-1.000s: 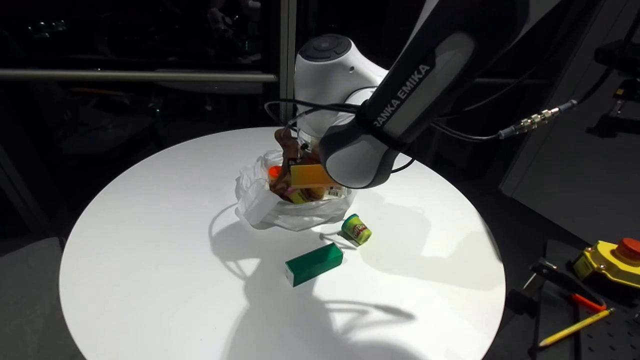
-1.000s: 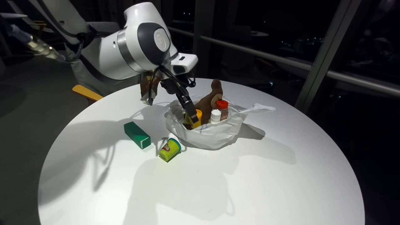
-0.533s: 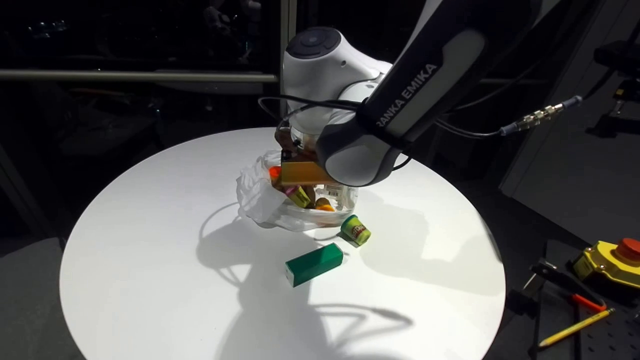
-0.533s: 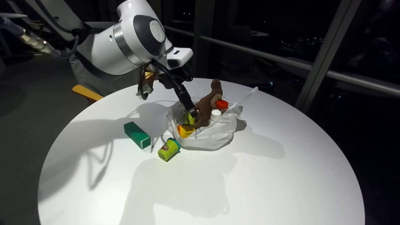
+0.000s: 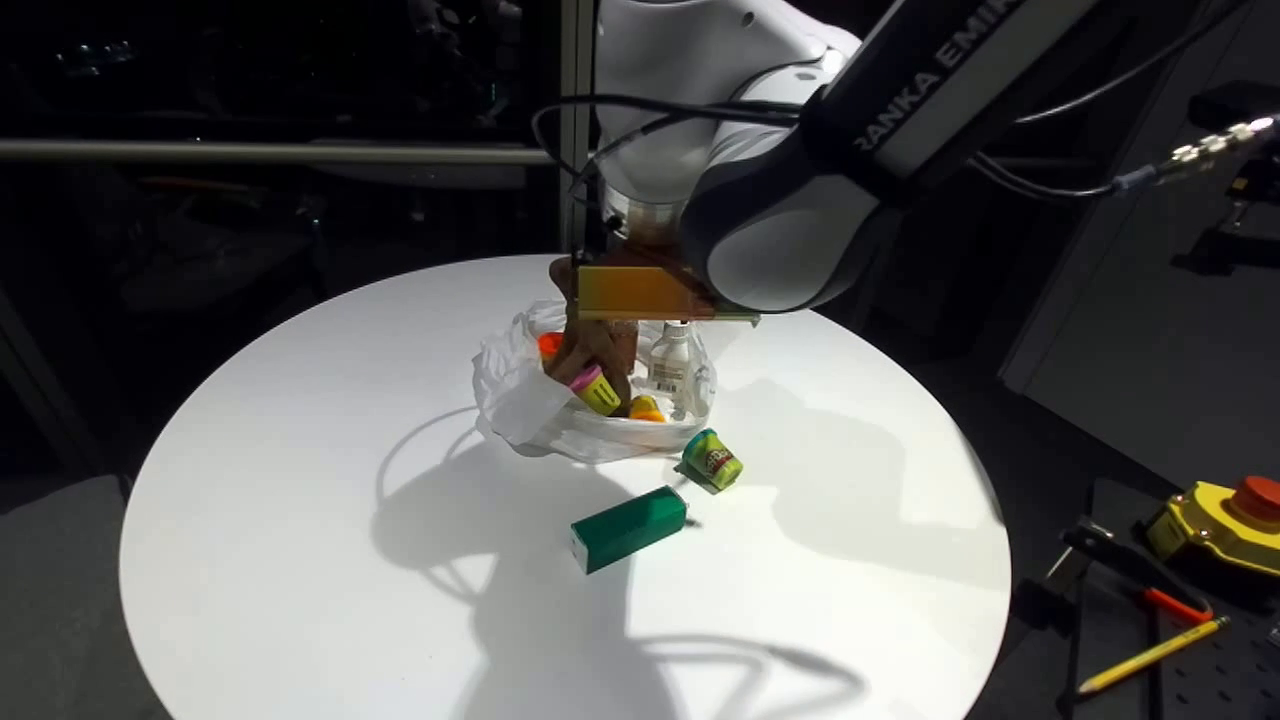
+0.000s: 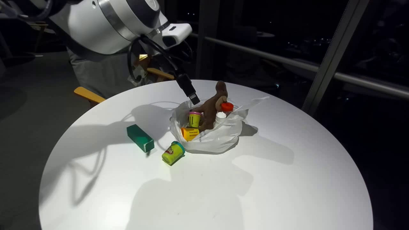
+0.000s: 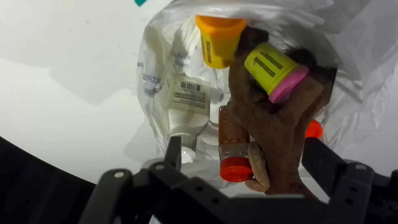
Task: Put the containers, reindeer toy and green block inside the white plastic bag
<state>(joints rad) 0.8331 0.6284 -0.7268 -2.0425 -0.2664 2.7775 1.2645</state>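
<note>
One white plastic bag (image 6: 214,145): on the white table (image 5: 300,500).
Six things seen in it: reindeer toy (image 7: 276,140), orange-lidded tub (image 7: 219,43), pink-lidded tub (image 7: 270,67), white bottle (image 7: 189,109), red-capped jar (image 7: 234,137), one red-orange lid (image 7: 314,129).
Two things outside: green block (image 5: 632,527) and teal-lidded tub (image 5: 715,460), on the table near the bag.
One gripper (image 7: 244,152): fingers wide apart, above the bag.
Around: one red stop button (image 5: 1258,500), one pencil (image 5: 1150,655), beside the table.
In the way: toy and one finger, partly hiding the red-orange lid.

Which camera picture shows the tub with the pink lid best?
The wrist view: it looks down from close by, so the pink-lidded tub looks biggest, with nothing in front. Both exterior views show it too, pink end up, but much smaller.
</note>
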